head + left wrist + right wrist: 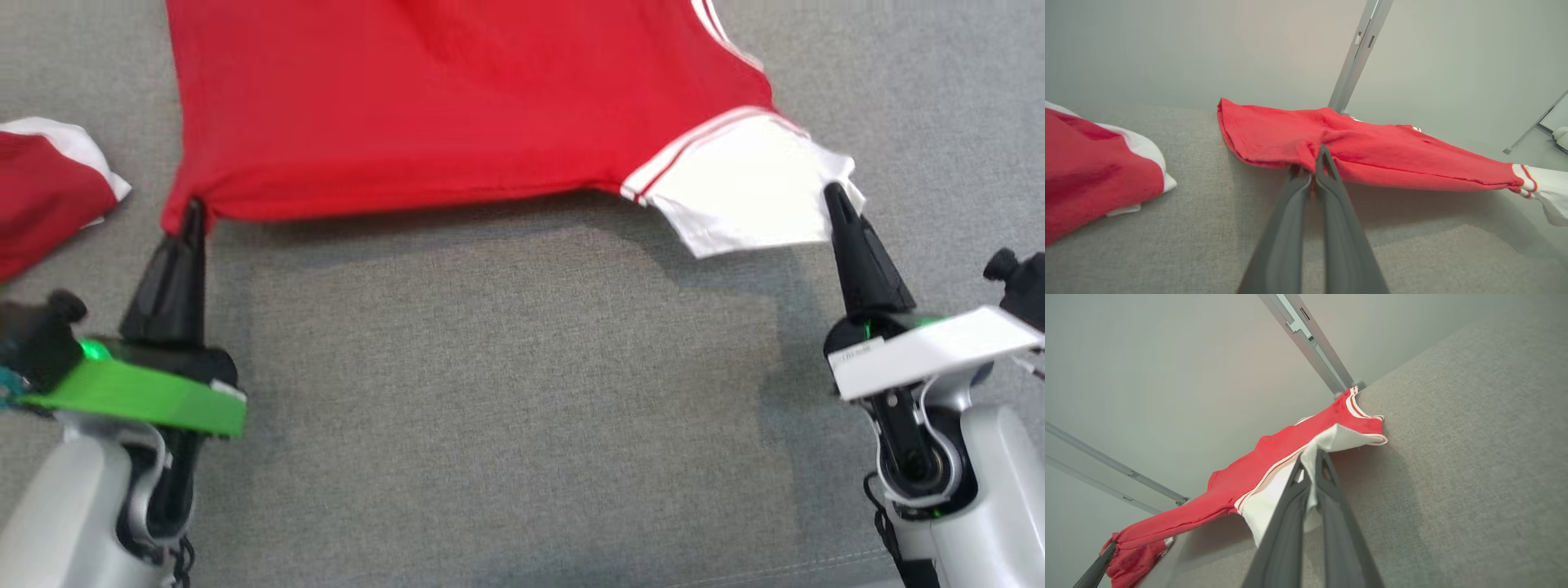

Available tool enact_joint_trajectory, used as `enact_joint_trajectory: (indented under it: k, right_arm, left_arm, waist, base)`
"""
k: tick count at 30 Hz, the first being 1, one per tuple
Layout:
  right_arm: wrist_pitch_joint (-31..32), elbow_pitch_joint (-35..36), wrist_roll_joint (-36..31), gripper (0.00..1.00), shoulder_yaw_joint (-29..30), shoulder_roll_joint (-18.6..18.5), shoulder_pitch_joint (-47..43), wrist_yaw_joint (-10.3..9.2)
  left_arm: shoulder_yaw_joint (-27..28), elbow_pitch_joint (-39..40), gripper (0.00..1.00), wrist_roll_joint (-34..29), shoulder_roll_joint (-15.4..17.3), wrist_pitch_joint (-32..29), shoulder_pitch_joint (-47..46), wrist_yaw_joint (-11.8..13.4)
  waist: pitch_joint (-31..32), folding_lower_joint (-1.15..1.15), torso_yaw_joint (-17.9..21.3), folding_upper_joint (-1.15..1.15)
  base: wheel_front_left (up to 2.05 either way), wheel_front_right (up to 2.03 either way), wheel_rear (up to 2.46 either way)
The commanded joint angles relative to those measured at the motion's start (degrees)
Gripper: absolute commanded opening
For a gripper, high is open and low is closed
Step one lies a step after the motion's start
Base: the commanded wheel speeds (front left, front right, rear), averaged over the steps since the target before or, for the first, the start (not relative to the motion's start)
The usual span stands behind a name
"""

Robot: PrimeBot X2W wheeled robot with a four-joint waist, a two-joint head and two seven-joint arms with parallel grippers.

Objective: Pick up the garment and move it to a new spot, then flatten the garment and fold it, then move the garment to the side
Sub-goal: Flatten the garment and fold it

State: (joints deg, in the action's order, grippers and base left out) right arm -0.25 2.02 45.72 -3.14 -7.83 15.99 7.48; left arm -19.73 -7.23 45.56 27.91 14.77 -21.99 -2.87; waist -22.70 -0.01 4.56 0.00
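The garment [441, 106] is a red shirt with a white, red-striped sleeve, stretched across the grey cloth surface with its near edge lifted. My left gripper [193, 211] is shut on its red near-left corner, which the left wrist view shows as bunched red cloth [1306, 143] at my gripper [1314, 161]. My right gripper [834, 196] is shut on the white sleeve [739, 192]. In the right wrist view white cloth [1274, 494] hangs between the shut fingers of that gripper [1312, 457], and the left gripper's fingers [1096, 569] pinch the far red corner.
A second red and white garment [41, 188] lies bunched at the left edge, also seen as a red heap [1094, 171] in the left wrist view. A grey metal post [1355, 53] stands behind the surface [506, 392]. Pale walls lie beyond.
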Motion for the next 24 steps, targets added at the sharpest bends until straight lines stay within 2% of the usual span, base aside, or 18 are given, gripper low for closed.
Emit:
enact_joint_trajectory:
  k: [1, 7, 17, 24]
  right_arm:
    - [0.1, 0.6, 0.3, 0.0, 0.8, 0.5, -2.5, 0.02]
    - [1.0, 0.4, 0.4, 0.0, 2.0, 2.2, -11.4, 0.02]
    - [3.0, -0.6, 1.4, 0.0, 1.4, 3.9, -22.2, 0.02]
    - [4.5, 0.7, 2.1, 0.0, 0.7, 4.4, -26.5, 0.02]
  left_arm:
    - [-0.1, 0.4, 0.0, -0.6, -0.2, 0.3, 3.1, 0.8]
    - [1.6, 0.4, 0.0, -1.3, -3.4, 0.5, 13.3, 2.4]
    - [5.7, -1.3, 0.0, -4.6, -10.8, 0.5, 25.3, 1.4]
    - [8.5, -2.2, 0.0, -6.3, -12.7, 0.5, 29.3, 0.1]
  waist:
    - [4.7, 0.01, -2.1, 0.0]
    - [8.8, 0.01, -2.3, 0.0]
    - [14.4, 0.01, -2.6, 0.0]
    - [16.6, 0.01, -1.5, 0.0]
  base:
    - [0.0, 0.0, 0.0]
    - [0.0, 0.0, 0.0]
    - [0.0, 0.0, 0.0]
    - [0.0, 0.0, 0.0]
